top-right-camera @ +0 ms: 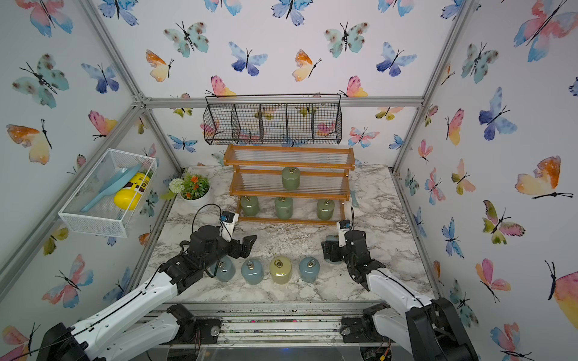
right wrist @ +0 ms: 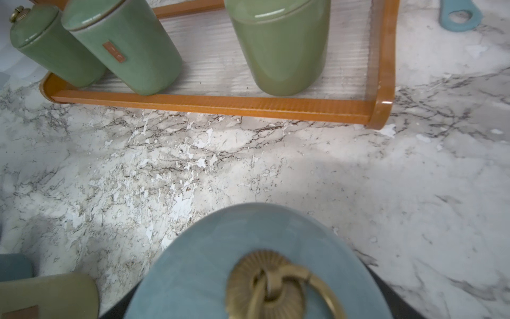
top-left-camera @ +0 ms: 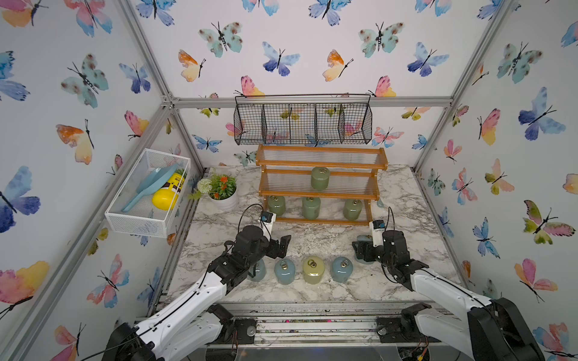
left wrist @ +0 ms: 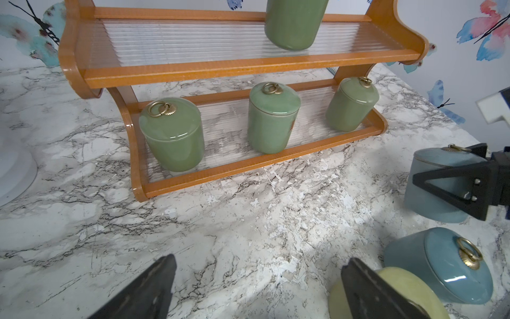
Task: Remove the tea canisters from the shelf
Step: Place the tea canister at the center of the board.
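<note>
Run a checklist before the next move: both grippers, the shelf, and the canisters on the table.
1. Right gripper holding the blue canister: ok, jaws closed on its sides.
2. Blue canister resting on the table: cannot tell.
3. Left gripper free: ok, jaws open and empty.
4. Shelf cleared: not ok. One green canister stands on the middle tier, and three green canisters on the bottom tier.
5. Row of four canisters on the table upright: ok.
</note>
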You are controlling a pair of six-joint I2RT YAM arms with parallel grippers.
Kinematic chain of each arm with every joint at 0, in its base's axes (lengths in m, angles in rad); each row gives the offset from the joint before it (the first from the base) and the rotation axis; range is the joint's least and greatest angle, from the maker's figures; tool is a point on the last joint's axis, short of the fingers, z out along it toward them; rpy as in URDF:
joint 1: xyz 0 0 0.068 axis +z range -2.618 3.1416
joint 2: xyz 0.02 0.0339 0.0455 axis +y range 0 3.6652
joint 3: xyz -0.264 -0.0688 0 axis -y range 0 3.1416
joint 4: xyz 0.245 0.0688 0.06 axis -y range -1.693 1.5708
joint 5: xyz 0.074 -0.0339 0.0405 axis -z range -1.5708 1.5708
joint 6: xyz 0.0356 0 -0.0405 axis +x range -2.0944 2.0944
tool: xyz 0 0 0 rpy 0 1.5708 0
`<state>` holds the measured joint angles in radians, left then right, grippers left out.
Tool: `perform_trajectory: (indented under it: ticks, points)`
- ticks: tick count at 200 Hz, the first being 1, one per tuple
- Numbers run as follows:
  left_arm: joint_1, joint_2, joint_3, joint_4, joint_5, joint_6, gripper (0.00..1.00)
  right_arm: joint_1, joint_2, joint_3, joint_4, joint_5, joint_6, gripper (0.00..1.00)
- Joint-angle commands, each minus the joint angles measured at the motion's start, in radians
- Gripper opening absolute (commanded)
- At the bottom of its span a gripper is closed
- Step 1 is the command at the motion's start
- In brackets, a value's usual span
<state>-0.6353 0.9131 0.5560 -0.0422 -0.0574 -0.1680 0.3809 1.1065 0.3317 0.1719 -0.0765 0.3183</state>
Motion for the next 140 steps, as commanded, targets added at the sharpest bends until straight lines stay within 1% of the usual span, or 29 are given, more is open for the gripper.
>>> perform_trajectory:
  ticks: [1,30,45,85,140]
  points:
    - [-0.001,-0.016,-0.009,0.009,0.009,0.010,0.98,0.026,0.003,0.032,0.019,0.087,0.042,0.73]
    - [-0.001,-0.016,-0.015,0.013,0.010,0.010,0.98,0.054,-0.001,0.022,-0.013,0.162,0.087,0.74]
    - [-0.001,-0.015,-0.016,0.013,0.011,0.009,0.98,0.060,-0.002,0.018,-0.020,0.175,0.097,0.75]
    - [-0.002,-0.018,-0.021,0.010,0.011,0.012,0.98,0.072,0.004,0.016,-0.032,0.185,0.106,0.79]
    - [-0.001,-0.026,-0.027,0.007,0.001,0.012,0.98,0.076,-0.001,0.023,-0.049,0.189,0.107,0.86]
